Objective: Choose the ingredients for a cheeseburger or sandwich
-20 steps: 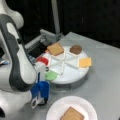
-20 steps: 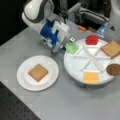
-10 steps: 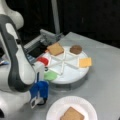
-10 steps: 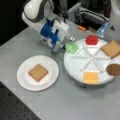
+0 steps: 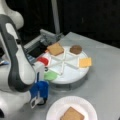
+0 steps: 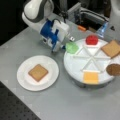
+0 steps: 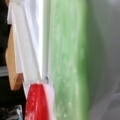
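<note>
In a front view the gripper point(image 5: 40, 96) hangs low beside the divided tray point(image 5: 72, 75), nearest the green round point(image 5: 51, 75). In a front view one toast square point(image 6: 38, 72) lies on the plate point(image 6: 25, 81). The wrist view fills with green round point(image 7: 68, 62); the gripper stands open, but I cannot tell how wide.

Hand point(image 6: 65, 43) at tray point(image 6: 75, 68) left rim, touching green round point(image 6: 72, 47). Red round point(image 6: 92, 40), toast point(image 6: 111, 48), patty point(image 6: 114, 69), cheese point(image 6: 91, 77) each in own compartment. 2nd toast point(image 6: 38, 72) on paper plate point(image 6: 23, 80), grey surface point(image 6: 62, 102).
</note>
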Robot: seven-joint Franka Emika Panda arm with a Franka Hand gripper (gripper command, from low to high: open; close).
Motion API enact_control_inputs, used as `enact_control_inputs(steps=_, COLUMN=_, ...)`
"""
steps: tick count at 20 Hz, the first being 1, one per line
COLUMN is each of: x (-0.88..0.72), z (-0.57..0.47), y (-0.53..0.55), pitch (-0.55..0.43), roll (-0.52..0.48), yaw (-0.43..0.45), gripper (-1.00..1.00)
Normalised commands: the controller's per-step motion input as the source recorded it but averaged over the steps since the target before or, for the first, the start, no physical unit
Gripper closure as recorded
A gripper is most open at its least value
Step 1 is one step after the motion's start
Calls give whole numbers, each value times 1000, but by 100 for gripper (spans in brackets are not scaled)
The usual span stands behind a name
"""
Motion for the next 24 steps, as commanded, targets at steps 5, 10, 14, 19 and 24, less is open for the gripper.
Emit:
enact_control_inputs(steps=5, x=146, z=-92, y=-136, pitch=-68, roll=129, yaw=92, gripper=100)
enact_control_inputs(steps=10, x=151, z=-87, y=-148, pitch=-69, roll=123, yaw=88, gripper=100)
enact_control_inputs(steps=14, x=157, z=-69, y=-141, pitch=-65, roll=125, yaw=96, gripper=100)
enact_control_inputs(steps=19, x=139, z=-80, y=-192, pitch=-41, roll=114, yaw=107, gripper=100)
enact_control_inputs(steps=24, x=96, z=-47, y=-281, pitch=-8, roll=117, yaw=131, gripper=100)
